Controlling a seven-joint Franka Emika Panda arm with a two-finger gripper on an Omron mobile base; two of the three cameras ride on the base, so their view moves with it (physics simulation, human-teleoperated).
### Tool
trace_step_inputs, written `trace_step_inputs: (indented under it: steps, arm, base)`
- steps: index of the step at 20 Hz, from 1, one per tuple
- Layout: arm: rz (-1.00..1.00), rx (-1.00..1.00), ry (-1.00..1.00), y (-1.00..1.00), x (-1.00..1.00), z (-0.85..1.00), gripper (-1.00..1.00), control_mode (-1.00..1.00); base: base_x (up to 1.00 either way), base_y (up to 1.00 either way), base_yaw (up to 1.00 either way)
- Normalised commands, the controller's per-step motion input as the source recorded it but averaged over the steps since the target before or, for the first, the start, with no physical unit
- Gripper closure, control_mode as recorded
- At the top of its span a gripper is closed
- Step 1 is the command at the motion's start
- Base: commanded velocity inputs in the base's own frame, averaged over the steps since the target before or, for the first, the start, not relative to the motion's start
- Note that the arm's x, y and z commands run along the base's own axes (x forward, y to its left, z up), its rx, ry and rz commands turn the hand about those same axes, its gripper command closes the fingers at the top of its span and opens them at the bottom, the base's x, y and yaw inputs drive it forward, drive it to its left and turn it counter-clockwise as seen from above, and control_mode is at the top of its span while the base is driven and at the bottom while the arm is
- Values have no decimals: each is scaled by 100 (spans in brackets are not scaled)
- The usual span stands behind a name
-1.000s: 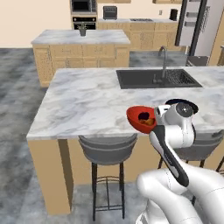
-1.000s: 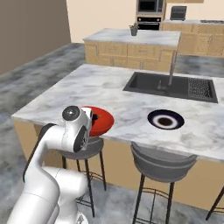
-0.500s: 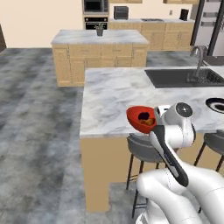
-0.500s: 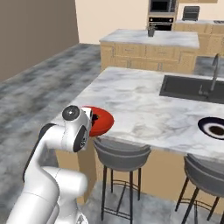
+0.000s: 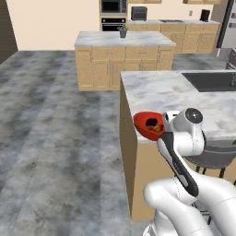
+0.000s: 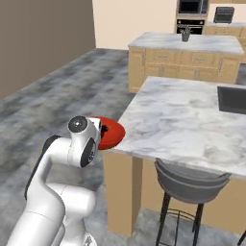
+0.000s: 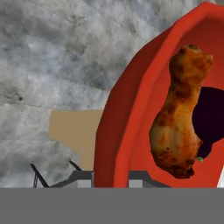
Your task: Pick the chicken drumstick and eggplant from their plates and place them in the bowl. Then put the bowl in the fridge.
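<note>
One marble counter (image 5: 166, 90) serves as the landmark here: a pale, grey-veined top on a light wooden base, with a dark sink (image 5: 213, 81) sunk into its far right part and a grey stool (image 6: 190, 182) tucked under its near edge. Beyond the counter stands a second wooden island (image 5: 124, 57) with a small dark pot (image 5: 122, 32) on top, and behind that a wall oven (image 5: 113, 9).

The bowl (image 5: 148, 126), glossy red and round, is carried in the air just off the counter's near left corner, at about the height of the top; in the right base view the bowl (image 6: 109, 132) hangs beside that same corner, over the grey floor.

Inside the bowl lies the chicken drumstick (image 7: 179, 113), orange-brown. In the hand view its long axis runs nearly up and down the picture, the narrow knobbed end toward the top and the thick meaty end toward the bottom, close to the pincer. The eggplant (image 7: 211, 118), almost black, lies touching the drumstick on its right, deeper in the bowl.

The gripper (image 7: 111, 177) is pinching the bowl's rim: its two dark tips stand at the bottom of the hand view, one on each side of the red wall. The drumstick lies just above and to the right of the tips.
</note>
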Motion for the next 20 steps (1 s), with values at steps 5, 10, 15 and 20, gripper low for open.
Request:
trace_step_inputs:
  steps: [5, 10, 15, 20]
  arm:
    - [0, 0, 0, 0, 0, 0, 100, 100]
    - [0, 0, 0, 0, 0, 0, 100, 100]
    - [0, 0, 0, 0, 0, 0, 100, 100]
    - [0, 0, 0, 0, 0, 0, 100, 100]
  base:
    - [33, 87, 0]
    - [41, 82, -1]
    - [57, 71, -7]
    - [68, 60, -13]
